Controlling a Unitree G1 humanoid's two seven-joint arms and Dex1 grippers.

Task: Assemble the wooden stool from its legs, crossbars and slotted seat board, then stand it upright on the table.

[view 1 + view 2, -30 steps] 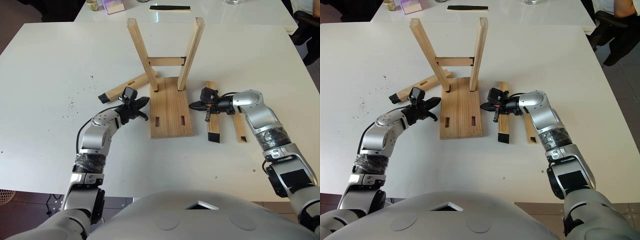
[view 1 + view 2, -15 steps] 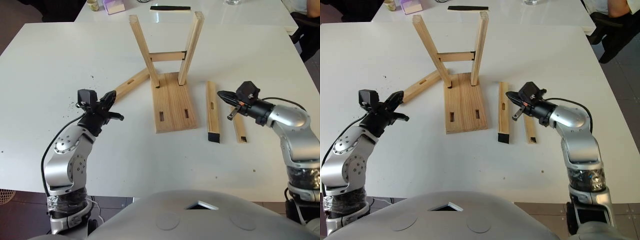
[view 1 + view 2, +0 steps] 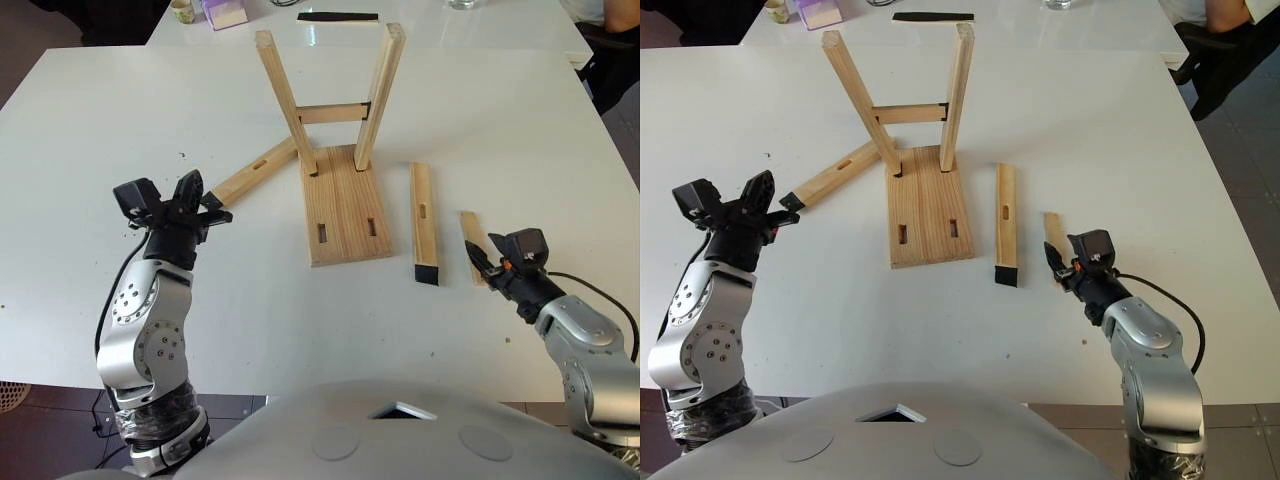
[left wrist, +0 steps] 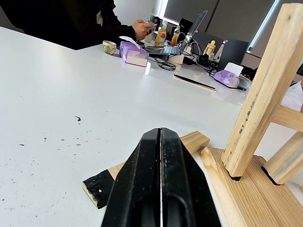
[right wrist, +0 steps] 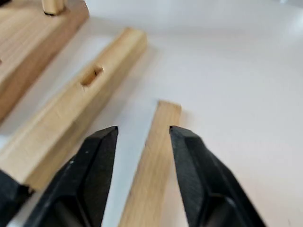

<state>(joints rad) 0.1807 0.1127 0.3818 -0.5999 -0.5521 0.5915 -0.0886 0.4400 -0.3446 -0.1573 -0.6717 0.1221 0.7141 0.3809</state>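
The slotted seat board (image 3: pixel 345 215) lies flat mid-table. Two legs joined by a crossbar (image 3: pixel 330 112) stand in its far slots. A loose leg (image 3: pixel 255 170) with a black end lies left of the board. My left gripper (image 3: pixel 200 200) is shut and holds nothing, just above that black end (image 4: pixel 97 187). Another loose leg (image 3: pixel 424 218) lies right of the board, with a short thin crossbar (image 3: pixel 470 245) beyond it. My right gripper (image 3: pixel 482 258) is open, with one finger on each side of the crossbar's near end (image 5: pixel 151 161).
Dark specks (image 3: pixel 140 210) dot the table beside my left gripper. A second table behind carries a purple box (image 3: pixel 228 12), a cup (image 3: pixel 183 10) and a black strip (image 3: pixel 338 17). The table's right edge (image 3: pixel 620 150) is near my right arm.
Both arms have drawn back from the seat board. The left went out to the loose leg's black end; the right came nearer, to the short crossbar's near end.
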